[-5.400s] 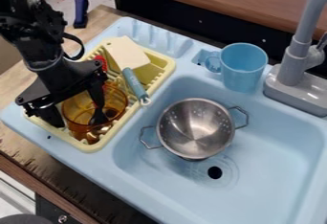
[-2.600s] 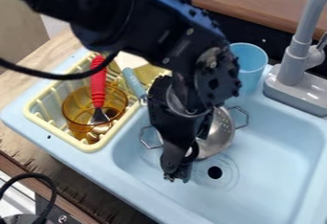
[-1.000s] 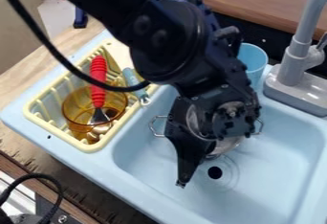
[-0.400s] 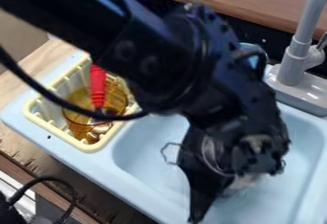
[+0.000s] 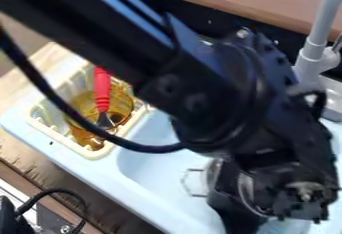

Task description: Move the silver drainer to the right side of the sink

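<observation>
At the sink [image 5: 133, 192]: silver drainer [image 5: 214, 172] inside the basin, seen in part beside and behind the gripper [image 5: 234, 214]; one wire handle [image 5: 195, 182] shows on its left.
Drainer position: about the middle of the basin toward the near side, by what shows; far edge hidden. Whether raised or touching the sink floor, cannot tell.
Task, done: gripper brought to the drainer. Judged partly complete.
Task, left: in my judgement, further travel to the right, then setting down, release and withdrawal. Right-side placement not confirmed.
Gripper: low over the basin, close against the drainer; whether clenched on it or released, cannot tell.
Arm: enters at upper left, slants down across the view [image 5: 100, 35]; wrist at lower right, gripper hanging beneath it.
Cable: loops below the arm, across the rack [image 5: 99, 154].
Rack: at left, holding an amber cup [image 5: 83, 118] and red-handled utensil [image 5: 102, 90].
Faucet [image 5: 315, 43]: upright at far right.
</observation>
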